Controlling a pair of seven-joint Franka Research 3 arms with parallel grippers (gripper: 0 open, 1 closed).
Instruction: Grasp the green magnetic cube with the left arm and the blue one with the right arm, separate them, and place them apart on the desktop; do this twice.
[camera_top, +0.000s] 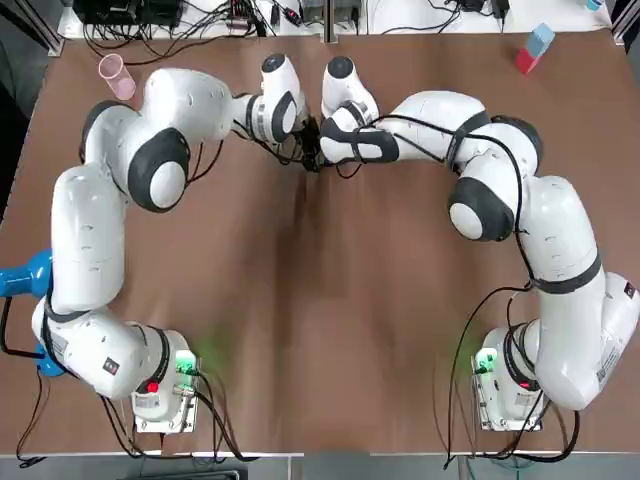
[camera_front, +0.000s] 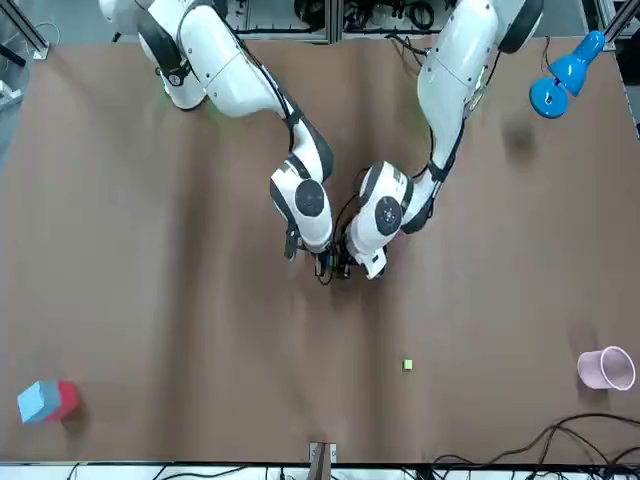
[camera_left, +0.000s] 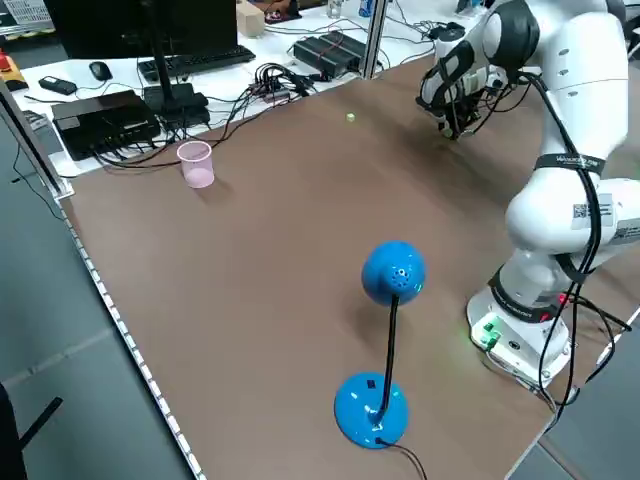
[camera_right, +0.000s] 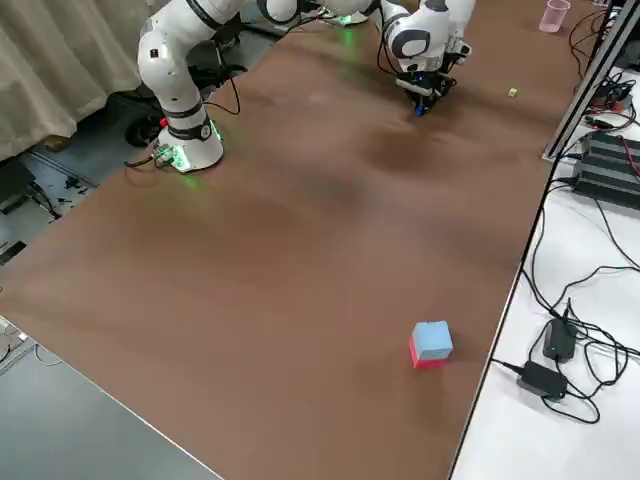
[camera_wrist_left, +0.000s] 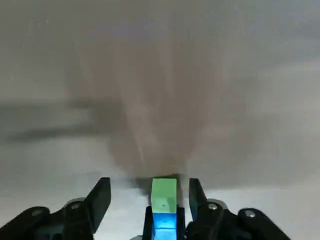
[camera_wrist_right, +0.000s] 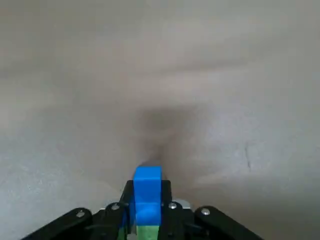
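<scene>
Both arms stretch far forward and curl inward, wrists angled down, meeting nose to nose. The left gripper (camera_wrist_left: 148, 194) has its fingers (camera_wrist_left: 101, 196) spread; the right gripper (camera_wrist_right: 147, 199) pinches the blue cube (camera_wrist_right: 147, 184).

Matt brown desktop (camera_top: 320, 300) — smooth plastic green cube (camera_wrist_left: 163, 194) and blue cube (camera_wrist_right: 147, 190).

Your left tool (camera_wrist_left: 148, 192) has its fingers (camera_wrist_left: 101, 194) spread beside the green cube (camera_wrist_left: 164, 196), which touches the blue cube (camera_wrist_left: 164, 225), over the counter (camera_wrist_left: 160, 75).
</scene>
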